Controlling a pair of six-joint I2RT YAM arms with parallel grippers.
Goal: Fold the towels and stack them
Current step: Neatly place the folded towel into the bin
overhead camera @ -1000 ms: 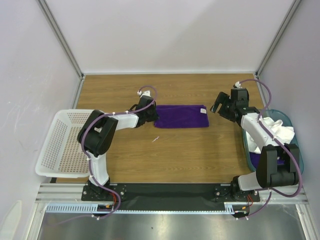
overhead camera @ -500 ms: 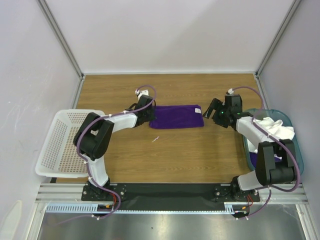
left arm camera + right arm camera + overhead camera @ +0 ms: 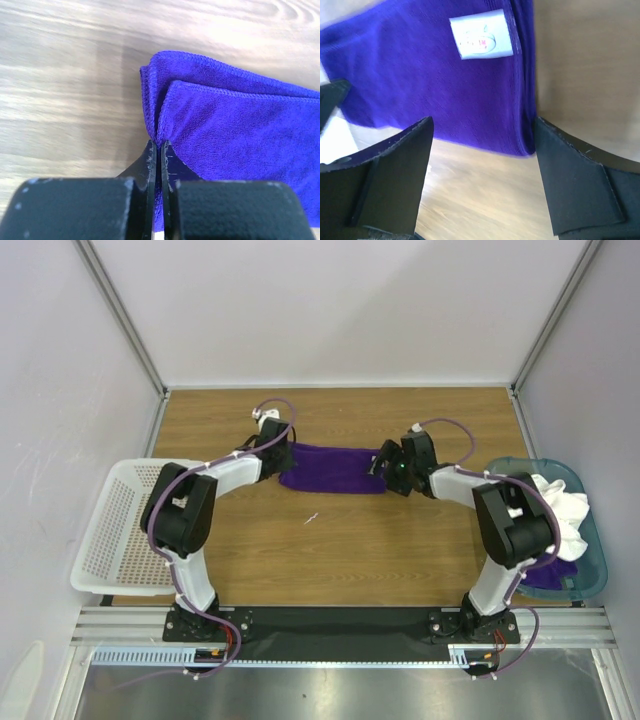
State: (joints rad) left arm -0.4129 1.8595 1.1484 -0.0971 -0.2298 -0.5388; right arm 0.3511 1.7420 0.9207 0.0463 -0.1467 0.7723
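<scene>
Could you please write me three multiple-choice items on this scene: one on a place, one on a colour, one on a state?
1. Where is the white towel? A on the floor; B in the teal bin; C on the back wall.
2. What colour is the tag on the purple towel? A black; B white; C green.
3. How is the left claw? A wide open; B out of view; C shut on the purple towel's edge.
B: it is heaped in the bin. B: the right wrist view shows it white. C: its fingers pinch the hem.
</scene>
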